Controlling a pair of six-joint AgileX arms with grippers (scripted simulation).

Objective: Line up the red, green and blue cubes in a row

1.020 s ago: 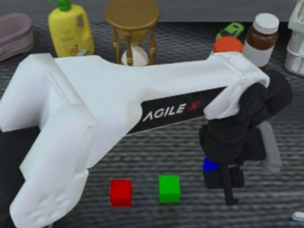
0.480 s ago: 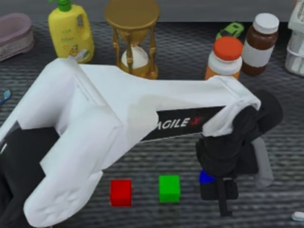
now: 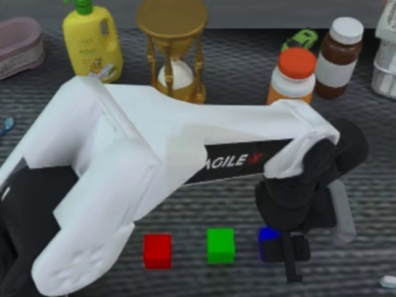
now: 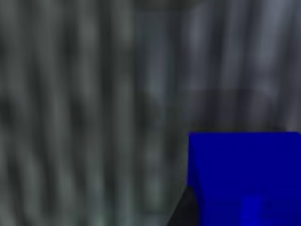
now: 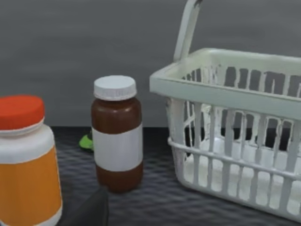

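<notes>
The red cube (image 3: 157, 250) and the green cube (image 3: 220, 245) sit side by side on the dark mat near the front edge. Just right of the green one, a corner of the blue cube (image 3: 267, 235) shows under my left gripper (image 3: 283, 247), which has let go of it. That cube fills the near corner of the left wrist view (image 4: 244, 179), low over the mat, with a dark fingertip (image 4: 187, 213) against its side. The big white left arm reaches across the table from the left. My right arm is outside the top view; only a dark edge of it (image 5: 89, 211) shows.
Along the back stand a yellow bottle (image 3: 91, 43), a gold hourglass (image 3: 173, 43), an orange bottle with a red cap (image 3: 294, 74), a brown bottle (image 3: 339, 55) and a lime toy car (image 3: 300, 38). A white basket (image 5: 235, 132) is at the far right.
My left arm drew back toward the front and left with the blue cube, uncovering the orange bottle. The cube then sank a little lower, in line with the green and red ones.
</notes>
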